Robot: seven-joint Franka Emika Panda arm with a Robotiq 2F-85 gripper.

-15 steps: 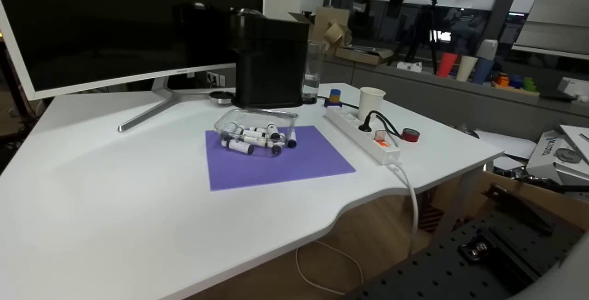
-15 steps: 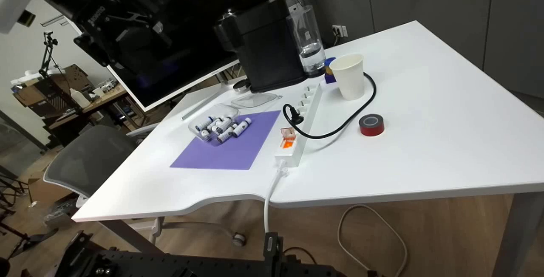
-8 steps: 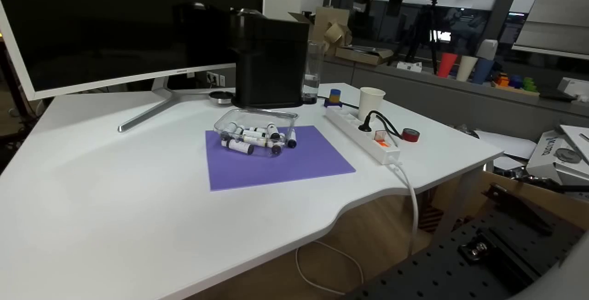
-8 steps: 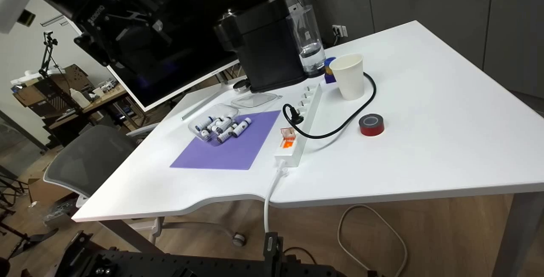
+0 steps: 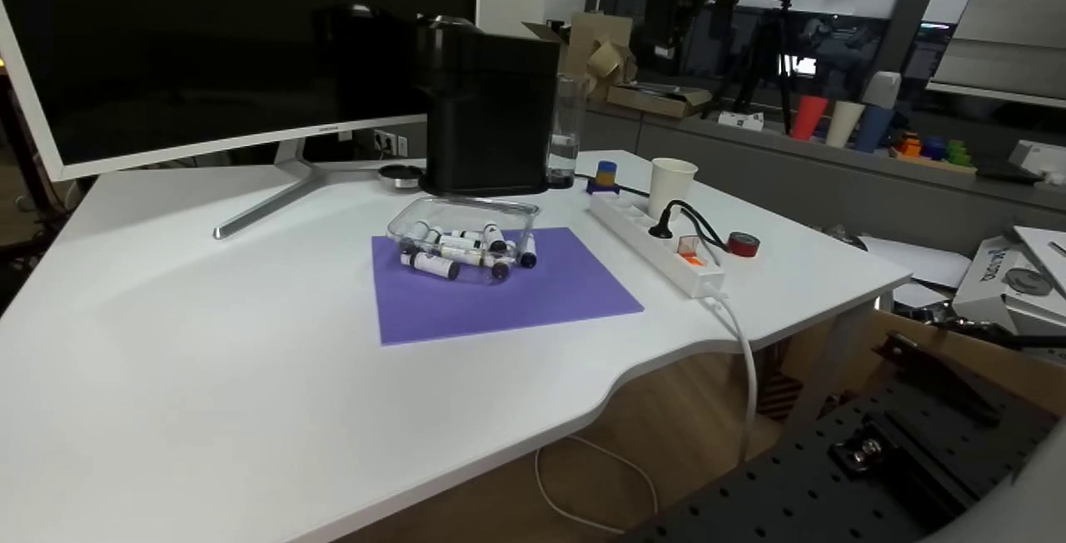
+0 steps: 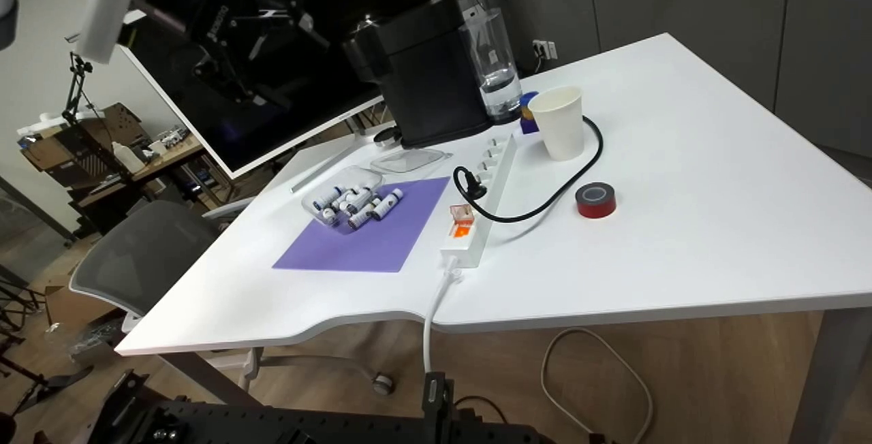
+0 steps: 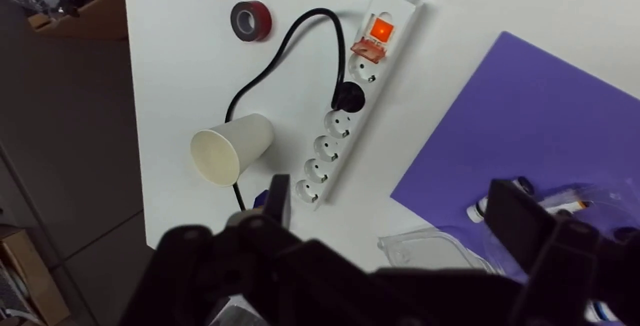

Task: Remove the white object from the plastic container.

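The plastic container is a low clear tray (image 5: 533, 211) on the purple sheet, in both exterior views (image 6: 364, 176). Several small white cylinders with dark ends lie in it and at its edge. One white object (image 5: 431, 266) is at the near side; another (image 6: 387, 204) leans at the tray's right edge. I cannot tell which one is meant. In the wrist view a white cylinder (image 7: 477, 210) and part of the tray (image 7: 612, 196) show, partly hidden behind the right finger. My gripper (image 7: 392, 193) is open and empty, high above the table; it also shows in an exterior view (image 6: 296, 66).
A clear lid (image 6: 407, 160) lies behind the tray. A tall black machine (image 6: 436, 76) and a monitor (image 5: 250, 43) stand behind. A white power strip (image 7: 345, 126) with a black plug, a paper cup (image 6: 560, 127) and a red tape roll (image 6: 595, 200) are beside the purple sheet (image 5: 500, 301).
Over the last half second the arm and gripper have moved to the right in an exterior view, and the gripper has turned a little. The tray and cylinders have not moved.
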